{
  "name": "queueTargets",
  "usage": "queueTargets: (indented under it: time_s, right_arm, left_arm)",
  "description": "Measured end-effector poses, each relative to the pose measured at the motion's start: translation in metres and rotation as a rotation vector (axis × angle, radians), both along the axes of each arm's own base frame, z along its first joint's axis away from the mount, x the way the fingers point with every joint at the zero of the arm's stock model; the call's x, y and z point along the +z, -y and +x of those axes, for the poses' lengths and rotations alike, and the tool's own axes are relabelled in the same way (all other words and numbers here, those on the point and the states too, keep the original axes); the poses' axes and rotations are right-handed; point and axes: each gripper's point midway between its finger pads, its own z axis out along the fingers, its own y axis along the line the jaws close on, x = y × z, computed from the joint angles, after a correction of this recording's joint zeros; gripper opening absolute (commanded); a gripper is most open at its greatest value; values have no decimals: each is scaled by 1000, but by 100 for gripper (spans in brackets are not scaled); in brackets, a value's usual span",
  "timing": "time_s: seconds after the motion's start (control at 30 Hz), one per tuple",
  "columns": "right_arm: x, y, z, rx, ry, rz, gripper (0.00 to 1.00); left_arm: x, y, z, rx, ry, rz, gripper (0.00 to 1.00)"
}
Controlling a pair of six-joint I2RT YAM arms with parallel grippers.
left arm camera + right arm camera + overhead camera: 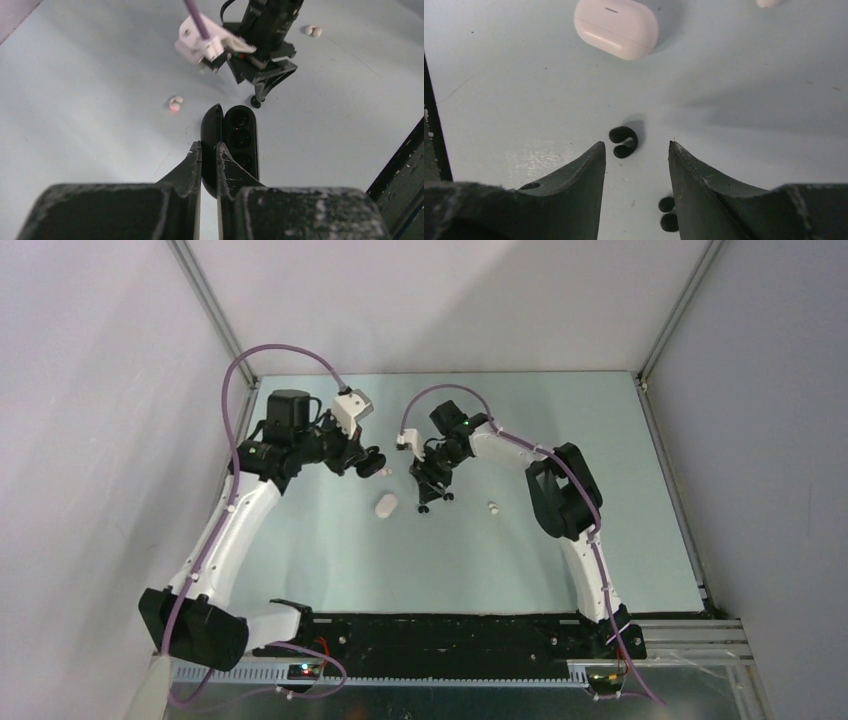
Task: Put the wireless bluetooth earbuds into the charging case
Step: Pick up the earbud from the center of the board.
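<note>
The right gripper (636,146), jaws half open and empty, flanks one black earbud (624,141) on the desk (749,100); a second earbud (668,212) lies just beside, the closed white case (616,27) to the left. Farther back, the left gripper (208,150), jaws near-closed, pinches the open black case (240,135) by its lid.

White case (385,505) and white earbud (492,507) lie apart on the table (330,570).
</note>
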Motion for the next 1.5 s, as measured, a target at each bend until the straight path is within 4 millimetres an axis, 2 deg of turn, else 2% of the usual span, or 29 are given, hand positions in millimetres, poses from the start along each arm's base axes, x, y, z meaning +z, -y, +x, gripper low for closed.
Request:
queueTargets:
  time_s: [0.17, 0.33, 0.77, 1.03, 1.33, 1.5]
  right_arm:
    - [-3, -6, -10, 10, -19, -12, 50]
    - [-5, -3, -6, -8, -13, -28, 49]
    - [-22, -4, -5, -14, 11, -83, 50]
    - [-23, -5, -9, -2, 12, -90, 48]
    - [-24, -3, -13, 12, 0, -98, 39]
    - [-23, -4, -18, 21, -11, -95, 39]
  left_arm:
    - [0, 11, -3, -33, 12, -1, 0]
    - [-9, 11, -7, -34, -10, 3, 0]
    - [-10, 11, -8, -22, -15, -12, 0]
    - [-15, 12, -9, -17, -29, -15, 0]
    - [-13, 12, -7, -17, -16, -19, 0]
    - [-15, 13, -6, -14, -15, -23, 0]
